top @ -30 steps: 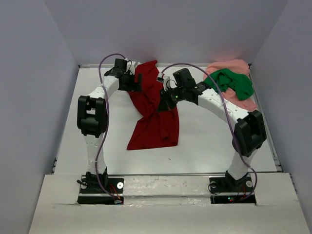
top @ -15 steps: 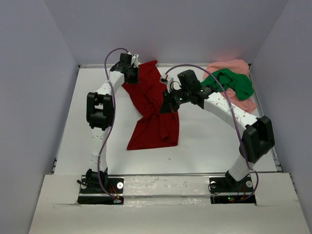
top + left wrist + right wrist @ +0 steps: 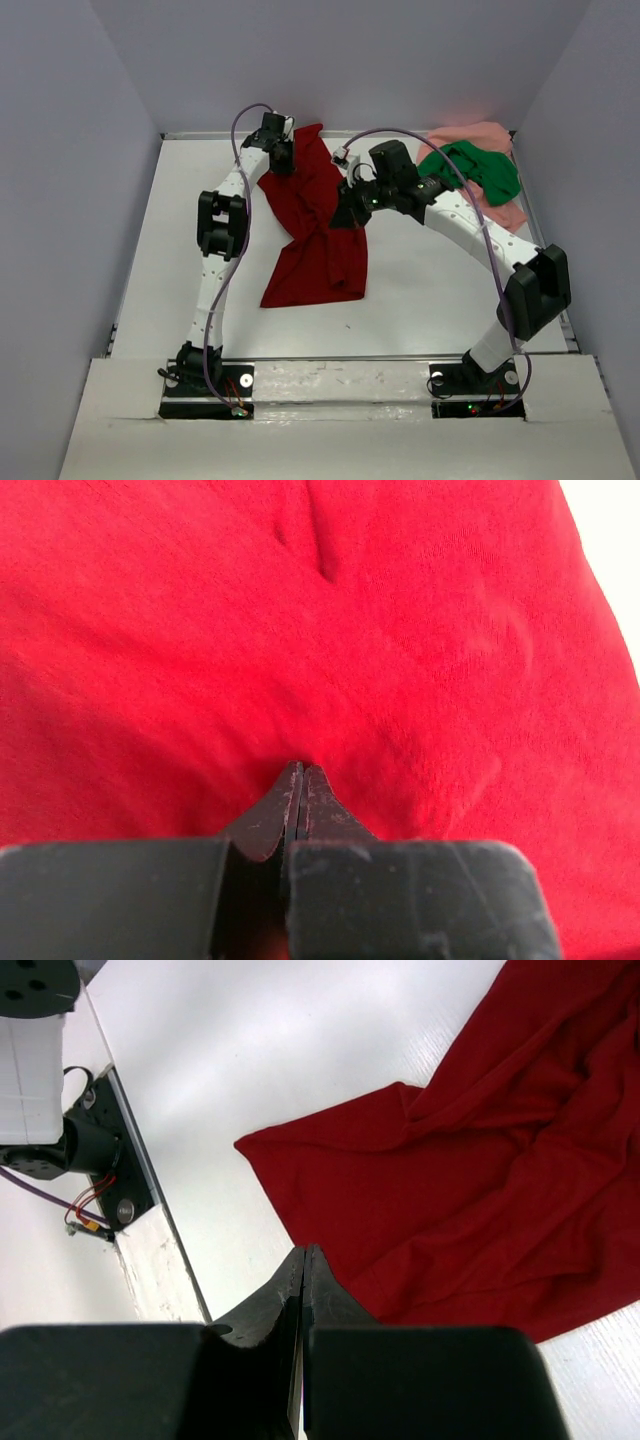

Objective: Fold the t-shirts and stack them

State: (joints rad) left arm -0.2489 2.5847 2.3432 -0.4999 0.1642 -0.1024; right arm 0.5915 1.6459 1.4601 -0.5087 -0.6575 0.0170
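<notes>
The dark red t-shirt (image 3: 320, 250) lies spread out in the middle of the white table (image 3: 420, 290). It is long and rumpled. It runs from the top middle of the frame down to just below the middle. Its lower part is wide and mostly flat, and its upper part has folds and bumps.

The left hand (image 3: 278, 155) is at the top edge of this t-shirt, a bit left of the middle of the frame. In the left wrist view, red cloth (image 3: 400, 630) fills almost the whole picture. The left hand (image 3: 300, 775) is clenched there. Its 2 fingers (image 3: 265, 825) are pressed together, and the cloth puckers right at their tips, so it looks like they pinch a small bit of the t-shirt.

The right hand (image 3: 345, 212) is over the middle of the red t-shirt. In the right wrist view the right hand (image 3: 303, 1255) is clenched too, with nothing seen between its 2 fingers. The red t-shirt (image 3: 480, 1180) lies on the table (image 3: 250, 1050) well below it.

The other 2 t-shirts are in the upper right of the frame. The green t-shirt (image 3: 480, 168) sits bunched up on top of the pink t-shirt (image 3: 502, 210).
</notes>
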